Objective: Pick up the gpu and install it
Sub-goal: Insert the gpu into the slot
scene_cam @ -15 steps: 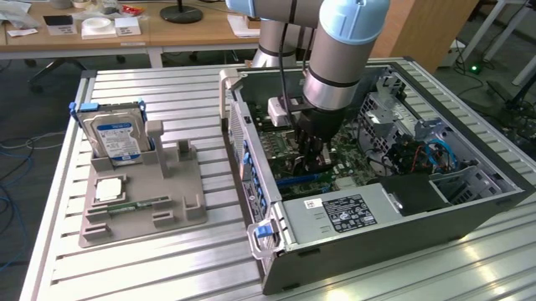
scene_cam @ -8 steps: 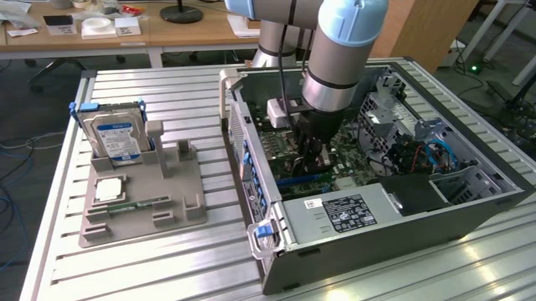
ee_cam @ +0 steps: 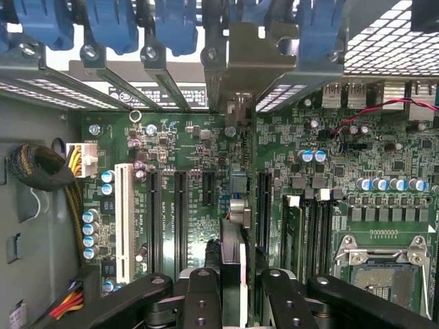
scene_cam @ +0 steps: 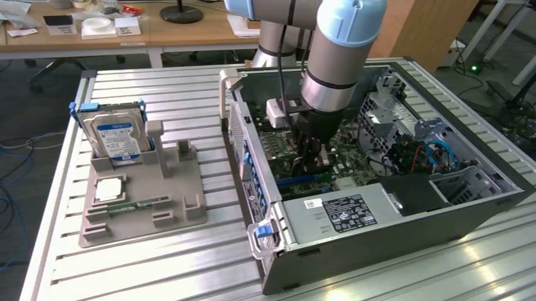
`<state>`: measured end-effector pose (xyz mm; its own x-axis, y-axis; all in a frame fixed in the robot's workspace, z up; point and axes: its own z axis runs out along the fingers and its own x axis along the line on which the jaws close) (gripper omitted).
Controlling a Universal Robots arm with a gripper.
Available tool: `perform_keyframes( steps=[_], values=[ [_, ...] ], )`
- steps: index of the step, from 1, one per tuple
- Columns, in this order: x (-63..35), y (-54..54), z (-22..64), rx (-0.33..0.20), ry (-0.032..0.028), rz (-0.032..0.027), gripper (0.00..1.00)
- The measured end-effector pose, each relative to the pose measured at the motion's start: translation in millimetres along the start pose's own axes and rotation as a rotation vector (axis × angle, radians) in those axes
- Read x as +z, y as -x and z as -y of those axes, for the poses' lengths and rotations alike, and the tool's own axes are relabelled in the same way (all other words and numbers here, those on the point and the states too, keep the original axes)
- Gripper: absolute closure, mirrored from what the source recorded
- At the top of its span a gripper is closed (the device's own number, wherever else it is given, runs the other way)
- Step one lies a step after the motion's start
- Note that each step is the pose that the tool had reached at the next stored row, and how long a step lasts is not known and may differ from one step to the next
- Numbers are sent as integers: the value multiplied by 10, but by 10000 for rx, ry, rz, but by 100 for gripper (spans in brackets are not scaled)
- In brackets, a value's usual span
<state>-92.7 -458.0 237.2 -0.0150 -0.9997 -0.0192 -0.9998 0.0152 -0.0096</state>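
We see the gripper (ee_cam: 233, 295) clenched on the gpu (ee_cam: 233, 236), its 2 fingers (ee_cam: 200, 301) pinching the card edge-on so it stands upright over the motherboard (ee_cam: 192, 157) inside the case (scene_cam: 377, 216). The card runs parallel to the slots (ee_cam: 180, 212), with its bracket toward the case's rear edge by the blue latches (ee_cam: 110, 24). We judge it not yet seated. The hard drive (scene_cam: 115, 137) stands at the tray's (scene_cam: 167, 219) far corner.

Bright even light, glare on tbl (scene_cam: 490, 260)
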Motion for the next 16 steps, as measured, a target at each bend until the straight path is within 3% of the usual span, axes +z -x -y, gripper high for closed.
perform_keyframes(
  steps=[16],
  values=[
    [15, 10, -25, -2, -2, 7, 73]
  ],
)
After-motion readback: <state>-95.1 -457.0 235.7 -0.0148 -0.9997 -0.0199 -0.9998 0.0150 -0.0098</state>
